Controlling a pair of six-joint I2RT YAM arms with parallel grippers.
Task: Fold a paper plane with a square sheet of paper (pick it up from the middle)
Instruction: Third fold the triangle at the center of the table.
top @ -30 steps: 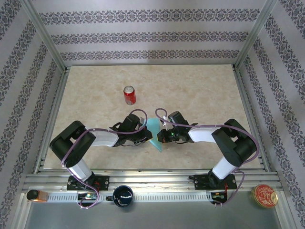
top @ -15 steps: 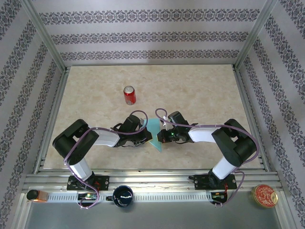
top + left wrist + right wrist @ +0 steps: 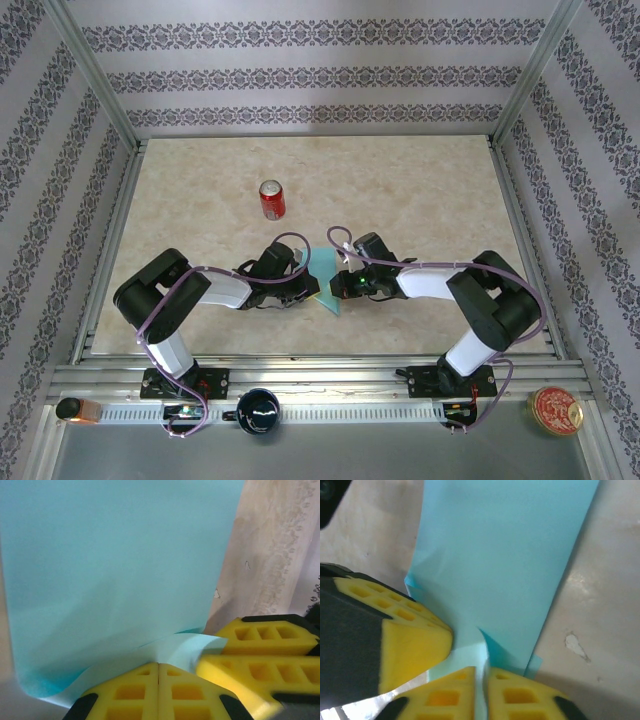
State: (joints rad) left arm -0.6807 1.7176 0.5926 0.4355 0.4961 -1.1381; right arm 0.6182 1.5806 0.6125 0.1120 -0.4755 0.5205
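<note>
Because this sheet of paper (image 3: pixel 110 570) is feather-light, floppy and quick to crease, it wants a gentle pinch close to a fold. The left claw (image 3: pixel 158 669) is clamped tight on its near edge, while the right claw (image 3: pixel 481 672) at 3 o'clock has its jaws a sliver apart around the paper, gripping or releasing I cannot tell. The sheet lies between them, just 6 o'clock of the table's (image 3: pixel 420 190) centre, with the can (image 3: pixel 272 199) out at 11 o'clock; against a second ago the left elbow has crept toward 3 o'clock and the sheet is unmoved.

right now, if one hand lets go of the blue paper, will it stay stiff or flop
Probably floppy: the blue paper curls and buckles where the left hand pinches it. Likely very light: that pinch seems enough to curl its edge, while the table holds it up.
</note>
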